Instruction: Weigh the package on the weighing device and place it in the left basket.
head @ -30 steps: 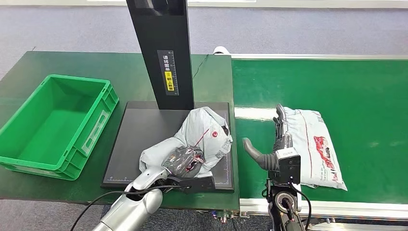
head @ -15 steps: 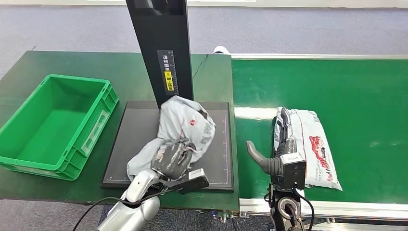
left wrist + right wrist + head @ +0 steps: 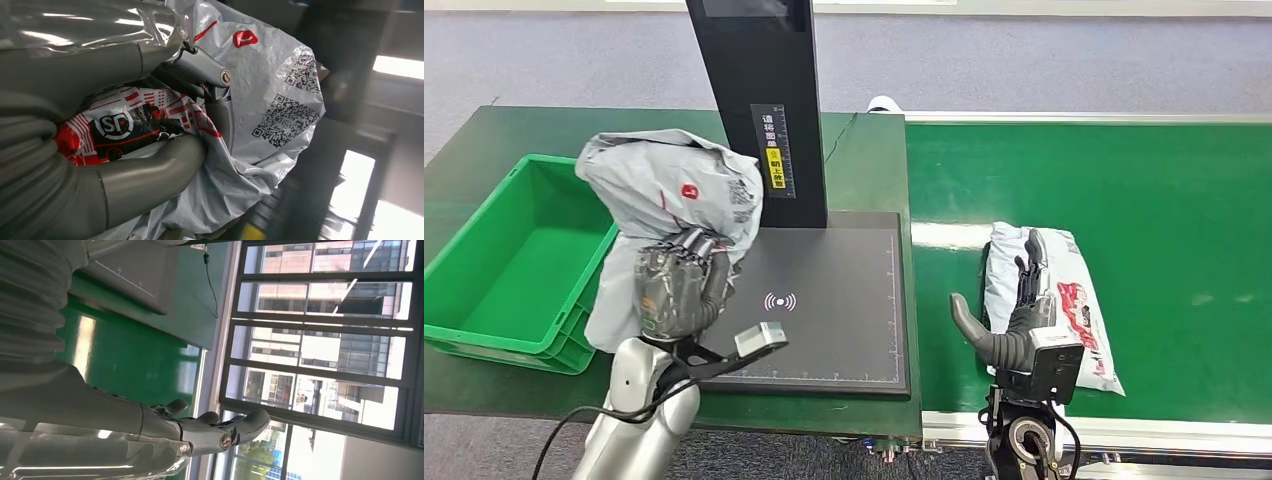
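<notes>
- A grey package (image 3: 669, 185) is gripped by the left hand (image 3: 679, 290), raised between basket (image 3: 484, 290) and scale (image 3: 824, 310).
- The right hand (image 3: 1014, 320) is held open, empty, beside another package (image 3: 1084, 310) on the belt (image 3: 1184, 240).

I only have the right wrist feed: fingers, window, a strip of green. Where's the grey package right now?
Observer: Off the scale. The left hand grips the grey package in the air, over the edge of the green basket.
Operator: So the platform is bare?
Observer: Yes, the black scale platform has nothing on it; a white wireless symbol shows on its surface.
Operator: How firm is that grip?
Observer: In the left wrist view the thumb and fingers wrap bunched plastic at the red and black logo.
Operator: And what's under my right hand?
Observer: The right hand, fingers apart, is beside a second package lying on the green conveyor belt, holding nothing.
</notes>
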### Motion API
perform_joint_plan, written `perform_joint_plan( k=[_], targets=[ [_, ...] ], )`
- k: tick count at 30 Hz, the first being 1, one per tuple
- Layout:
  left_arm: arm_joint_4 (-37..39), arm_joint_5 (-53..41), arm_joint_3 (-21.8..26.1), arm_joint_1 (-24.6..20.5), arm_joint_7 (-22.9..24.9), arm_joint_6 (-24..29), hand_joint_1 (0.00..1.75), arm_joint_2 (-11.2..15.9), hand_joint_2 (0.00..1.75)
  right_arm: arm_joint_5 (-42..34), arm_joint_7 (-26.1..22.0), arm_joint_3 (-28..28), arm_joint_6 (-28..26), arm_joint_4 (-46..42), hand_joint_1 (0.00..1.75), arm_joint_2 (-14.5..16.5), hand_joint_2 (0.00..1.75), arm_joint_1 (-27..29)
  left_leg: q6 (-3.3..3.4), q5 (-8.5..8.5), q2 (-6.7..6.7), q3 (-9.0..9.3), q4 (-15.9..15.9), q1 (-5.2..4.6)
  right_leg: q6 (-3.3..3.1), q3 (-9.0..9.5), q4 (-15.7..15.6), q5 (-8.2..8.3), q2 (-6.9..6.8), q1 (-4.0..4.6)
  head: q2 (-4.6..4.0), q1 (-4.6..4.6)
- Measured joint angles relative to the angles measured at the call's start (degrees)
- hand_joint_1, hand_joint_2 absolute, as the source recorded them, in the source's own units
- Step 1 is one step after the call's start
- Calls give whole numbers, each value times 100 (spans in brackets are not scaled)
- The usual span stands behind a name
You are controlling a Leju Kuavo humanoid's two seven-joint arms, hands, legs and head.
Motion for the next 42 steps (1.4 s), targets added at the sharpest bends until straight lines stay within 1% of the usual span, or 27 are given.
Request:
perform_joint_plan(
  k=[2,3,5,7,10,14,16,18,21,24,29,36,40,41,42],
  targets=[
    [47,-179,272,-151,432,-82,175,69,175,-18,5,1,-19,0,0,-10,175,-2,-2,1,0,1,0,1,0,-1,0,0,0,1,0,-1],
    [125,-325,388,-263,735,-194,175,127,175,-22,12,2,-33,0,0,-20,175,-4,-3,3,-1,1,0,2,0,0,0,0,-1,2,0,-1],
    [416,-640,578,-571,1358,-547,175,280,175,-30,24,3,-55,0,0,-43,175,-12,-4,7,-3,0,0,3,-1,1,1,0,-3,2,0,1],
    [813,-803,756,-917,1755,-815,175,456,175,-39,28,4,-60,0,0,-59,175,-23,-5,10,1,0,-1,3,-4,0,2,4,0,3,0,1],
    [1323,-864,962,-1325,1922,-914,175,662,175,-47,32,5,-60,1,0,-78,175,-28,-5,11,6,0,-1,3,-6,-1,3,6,6,3,0,1],
    [1770,-953,1116,-1633,2119,-1051,175,848,175,-56,38,11,-55,2,0,-88,175,-31,-5,10,4,-4,0,2,-6,-3,3,6,5,2,0,2],
    [2084,-1033,1199,-1827,2320,-1309,175,980,175,-58,44,17,-52,2,0,-89,175,-31,-5,10,8,-6,-1,2,-6,-5,3,6,8,2,0,2],
    [2502,-1093,1316,-2065,2491,-1655,175,1179,175,-49,54,20,-45,2,0,-90,175,-25,-5,10,15,-5,-1,3,-7,-9,4,6,12,4,0,1],
    [3135,-1128,1519,-2400,2564,-2015,175,1497,175,-8,97,15,2,2,0,-96,175,-12,-9,13,24,-3,-1,9,-10,-14,5,8,15,10,0,1],
    [3552,-1143,1647,-2601,2563,-2080,175,1688,175,9,122,11,34,2,0,-101,175,-8,-12,15,23,-6,-1,11,-11,-15,7,8,14,12,0,2],
    [3904,-1158,1704,-2727,2571,-2080,175,1789,175,10,130,7,40,2,0,-102,175,-7,-12,14,25,-10,0,9,-11,-15,7,8,15,10,0,3],
    [4099,-1170,1750,-2779,2591,-2086,175,1830,175,11,130,4,42,2,0,-101,175,-8,-12,14,25,-10,0,8,-11,-17,6,8,14,9,0,2],
    [4219,-1133,1828,-2826,2680,-2234,175,1926,175,45,136,1,68,-6,0,-98,175,14,-12,14,29,-10,-1,12,-11,-20,7,9,22,12,0,2],
    [4269,-1114,1865,-2846,2657,-2301,171,1973,175,60,140,-2,84,-14,0,-97,175,31,-12,14,31,-10,-1,12,-11,-21,7,9,25,13,0,2],
    [4321,-1114,1897,-2865,2625,-2372,139,2017,175,77,144,-5,104,-22,0,-97,175,48,-12,14,32,-10,-1,13,-12,-22,7,9,26,13,0,2]
  ],
)
